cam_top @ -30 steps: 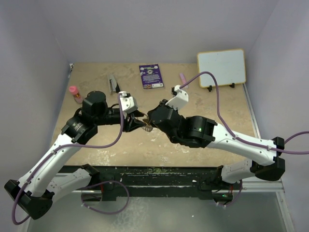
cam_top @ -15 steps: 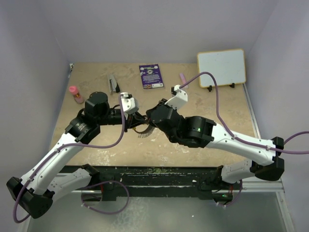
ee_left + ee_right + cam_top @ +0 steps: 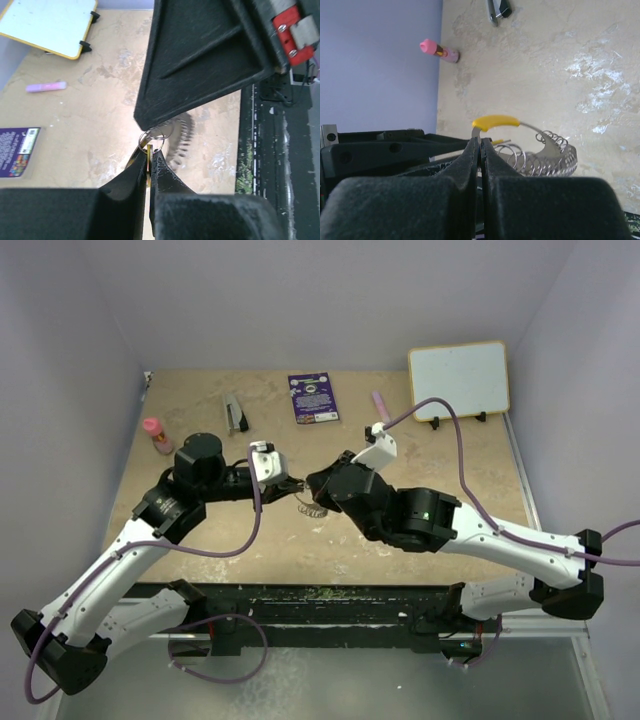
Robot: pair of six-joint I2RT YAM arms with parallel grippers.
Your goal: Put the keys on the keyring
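Note:
My left gripper [image 3: 291,484] is shut on a small key [image 3: 148,159] with a yellow head, seen edge-on. A small silvery ring [image 3: 153,141] loops round the key's tip. My right gripper [image 3: 318,492] faces it, tip to tip, above the middle of the table. It is shut on the keyring, a silvery loop with a curved yellow part [image 3: 495,121]. The coiled, chain-like part of the loop hangs free and shows below the fingertips in the top view [image 3: 311,506]. It is a blur in the left wrist view [image 3: 181,136].
A whiteboard [image 3: 458,380] stands at the back right. A purple card [image 3: 313,397], a pink marker [image 3: 380,400] and a grey-and-black tool [image 3: 236,415] lie along the back. A pink-capped tube [image 3: 155,435] stands at the left wall.
The right arm has shifted a little to the right and the left gripper has followed. The keyring has swung from under the left fingertips to under the right ones.

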